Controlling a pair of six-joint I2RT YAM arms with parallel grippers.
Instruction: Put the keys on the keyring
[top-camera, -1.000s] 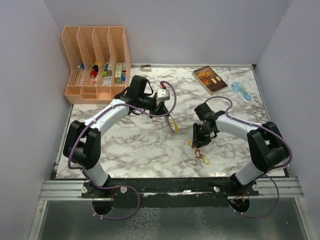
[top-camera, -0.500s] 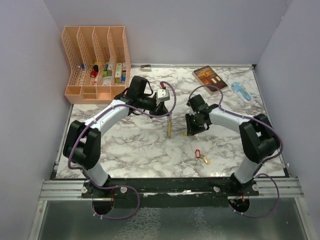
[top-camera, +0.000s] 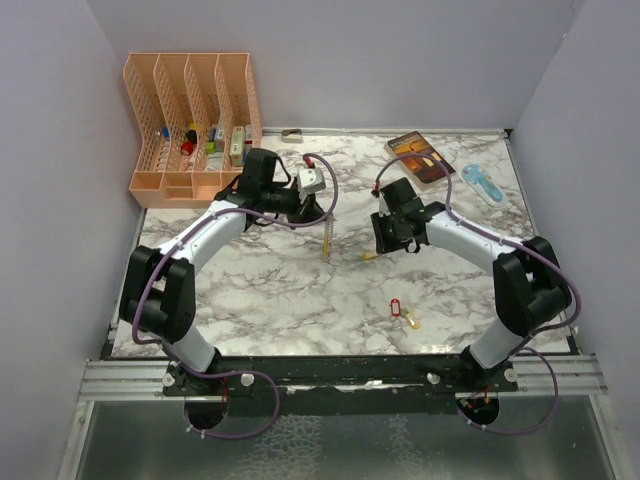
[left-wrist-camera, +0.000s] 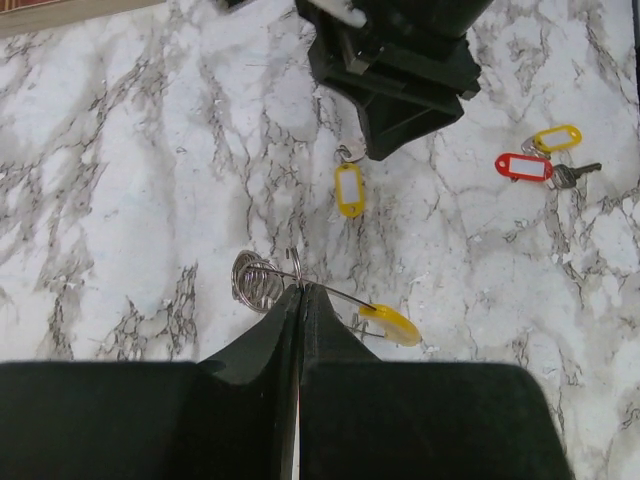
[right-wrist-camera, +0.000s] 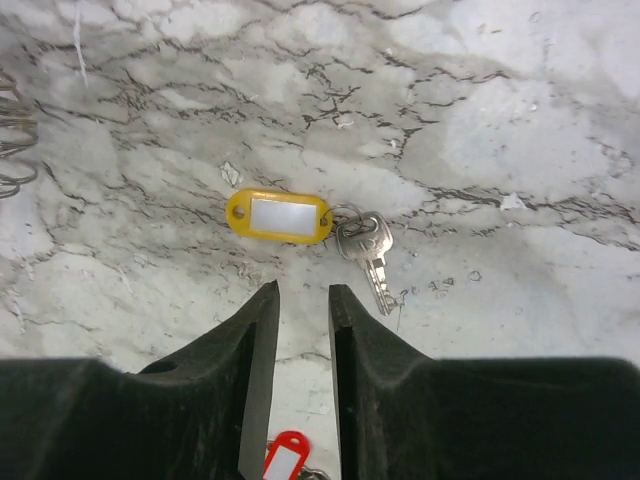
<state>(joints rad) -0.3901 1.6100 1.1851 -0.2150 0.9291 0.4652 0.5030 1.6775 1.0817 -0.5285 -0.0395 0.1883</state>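
My left gripper (left-wrist-camera: 298, 288) is shut on the wire of the keyring (left-wrist-camera: 258, 280), a silvery coil with a yellow plastic segment (left-wrist-camera: 392, 323). In the top view the keyring (top-camera: 326, 240) hangs below the left gripper (top-camera: 325, 213) over the table's middle. My right gripper (right-wrist-camera: 302, 292) stands open with nothing between its fingers. Just past its tips a yellow-tagged key (right-wrist-camera: 278, 217) lies on the marble. The top view shows this key (top-camera: 369, 256) beside the right gripper (top-camera: 381, 246). A red-tagged key (top-camera: 395, 307) and another yellow tag (top-camera: 412, 322) lie nearer the front edge.
A peach file organizer (top-camera: 195, 120) holding small items stands at the back left. A brown book (top-camera: 420, 158) and a blue plastic object (top-camera: 482, 183) lie at the back right. A small metal item (top-camera: 292, 133) sits by the back wall. Walls close in three sides.
My right gripper has moved back and left, away from the red-tagged key, and the yellow-tagged key shifted with it. The left gripper carried the keyring slightly back and left.
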